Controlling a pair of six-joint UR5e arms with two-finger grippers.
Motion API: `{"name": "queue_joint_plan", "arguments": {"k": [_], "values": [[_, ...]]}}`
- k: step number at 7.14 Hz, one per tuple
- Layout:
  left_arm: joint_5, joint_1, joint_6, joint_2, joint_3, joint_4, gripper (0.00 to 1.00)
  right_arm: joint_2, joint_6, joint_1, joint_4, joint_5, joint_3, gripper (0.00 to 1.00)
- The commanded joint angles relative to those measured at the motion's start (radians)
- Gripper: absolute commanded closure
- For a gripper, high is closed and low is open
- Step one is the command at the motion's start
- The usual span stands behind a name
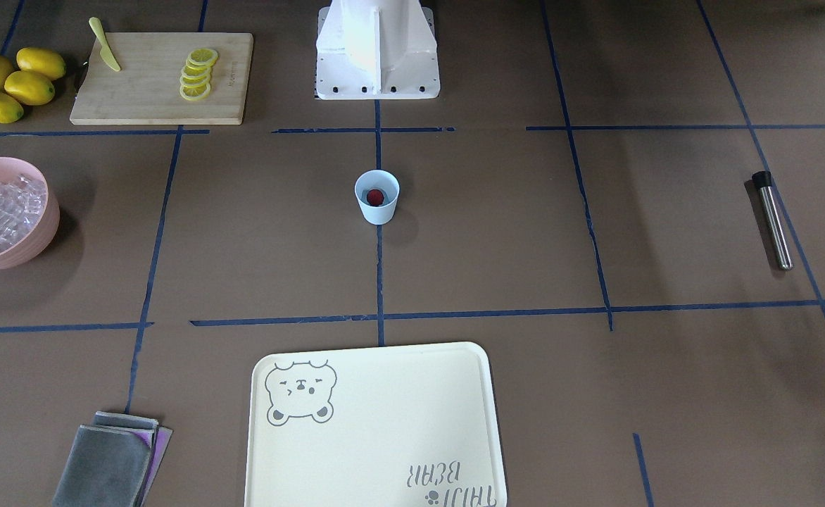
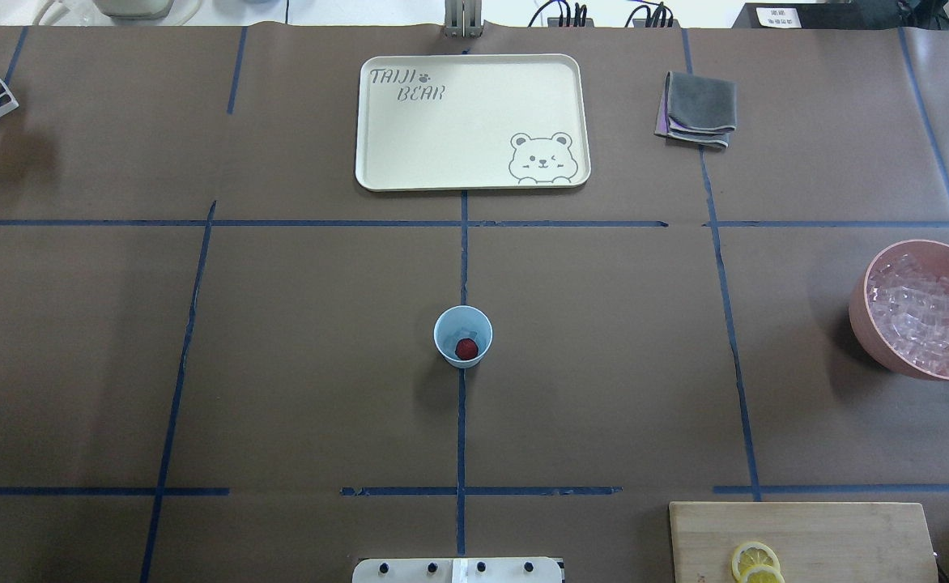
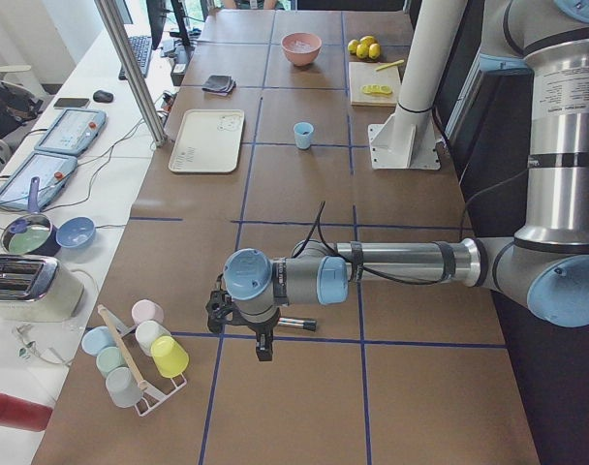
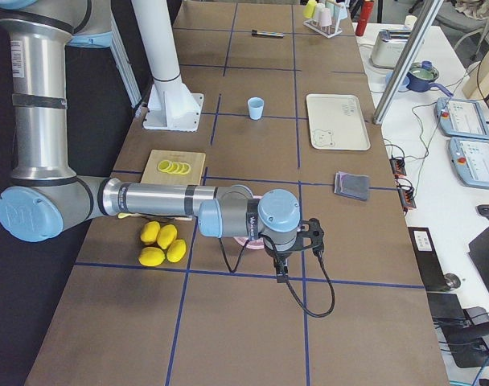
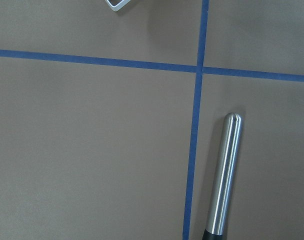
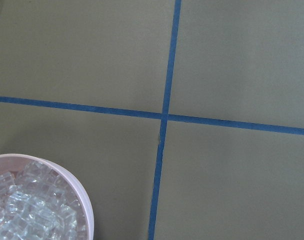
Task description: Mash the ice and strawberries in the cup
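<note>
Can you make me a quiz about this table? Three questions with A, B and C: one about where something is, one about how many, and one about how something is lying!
1. Where is the strawberry? A: in the pink bowl. B: in the blue cup. C: on the tray.
2. How many whole lemons sit beside the cutting board? A: two. B: six. C: four.
3. How is the metal rod placed? A: lying flat on the table. B: standing upright. C: leaning on the cup.

Answers:
1. B, because from above the red berry shows inside the cup's rim.
2. C, because four yellow lemons cluster at the board's end.
3. A, because the rod rests lengthwise on the brown table, far from the cup.
</note>
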Motion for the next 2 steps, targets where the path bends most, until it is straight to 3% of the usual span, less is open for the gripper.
{"name": "queue_joint_plan", "arguments": {"k": [1, 2], "values": [[0.000, 0.000, 0.001, 0.001, 0.000, 0.000, 0.00, 0.000, 0.000, 0.000, 0.000, 0.000, 0.001, 0.01], [0.000, 0.000, 0.001, 0.002, 0.000, 0.000, 0.00, 0.000, 0.000, 0.000, 0.000, 0.000, 0.003, 0.01]]}}
